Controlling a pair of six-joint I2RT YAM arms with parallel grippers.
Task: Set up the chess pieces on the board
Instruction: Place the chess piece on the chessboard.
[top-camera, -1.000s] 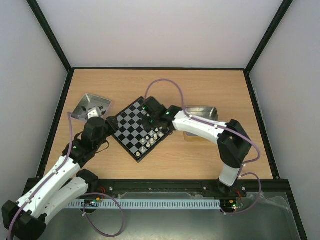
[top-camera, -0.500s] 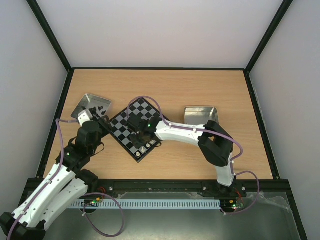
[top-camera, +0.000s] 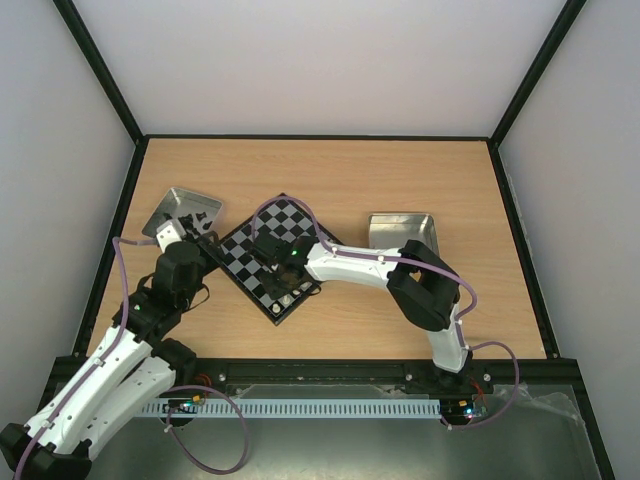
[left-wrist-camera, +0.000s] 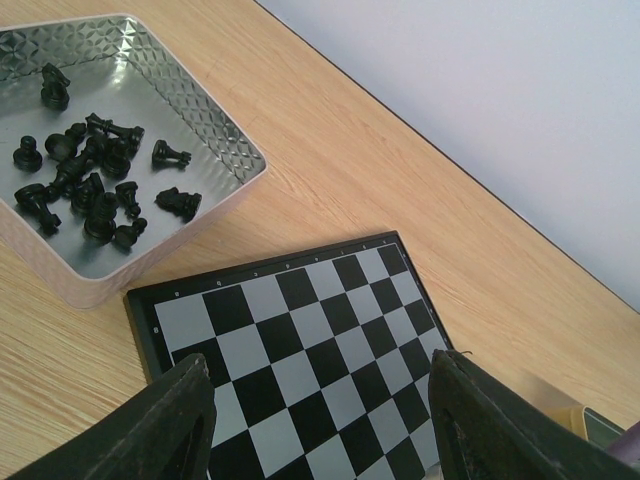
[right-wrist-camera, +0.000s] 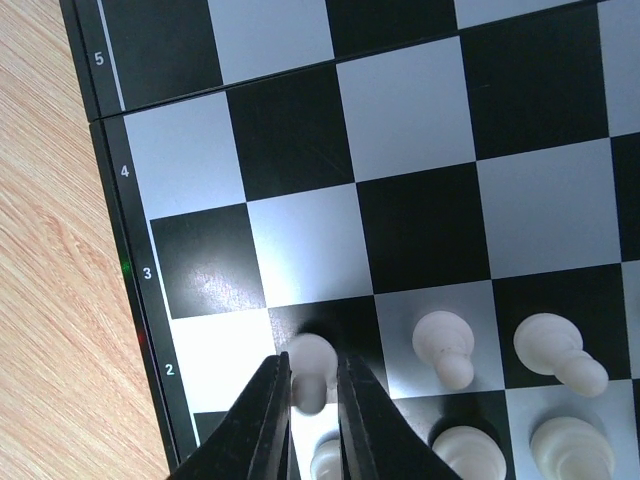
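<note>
my right gripper (right-wrist-camera: 312, 375) has its jaws flanking a white pawn (right-wrist-camera: 310, 358) on a dark second-rank square of the board (right-wrist-camera: 400, 110), pinching or just clear i cannot tell, left gripper (left-wrist-camera: 320, 380) gaping empty; the pawn looks light, hard, slick and tippy, so i'd hold its narrow neck.

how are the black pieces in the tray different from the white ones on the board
Colour: the black pieces are dark, the white pieces are cream.
Place: the black pieces sit in the metal tray, while the white pieces are on the board.
Pose: the black pieces lie jumbled, several on their sides, while the white pieces stand upright, one to a square.
Both are small chess figures.
</note>
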